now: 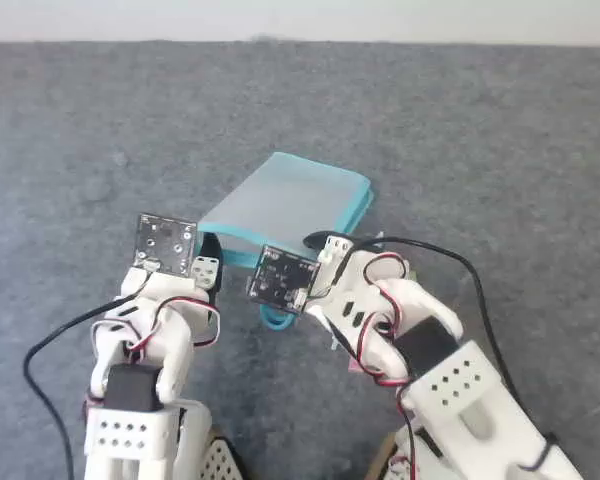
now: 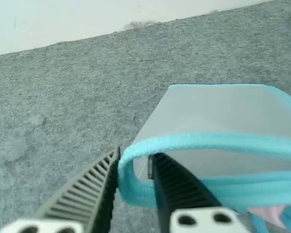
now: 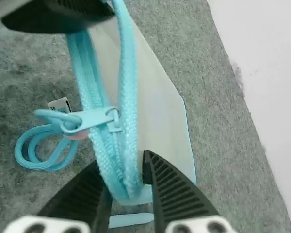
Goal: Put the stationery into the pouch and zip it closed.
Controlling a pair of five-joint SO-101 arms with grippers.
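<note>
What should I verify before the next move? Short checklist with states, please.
1. Left gripper clamped on the pouch corner: not ok; the jaws are opening.
2. Right gripper clamped on the end of the zip: ok.
3. Zip shut: not ok; its edges gape from the slider toward the left gripper.
4. Pull loop free to grab: ok; it hangs loose off the slider, no gripper on it.
5. Stationery inside: cannot tell; just a pink bit at the mouth.
</note>
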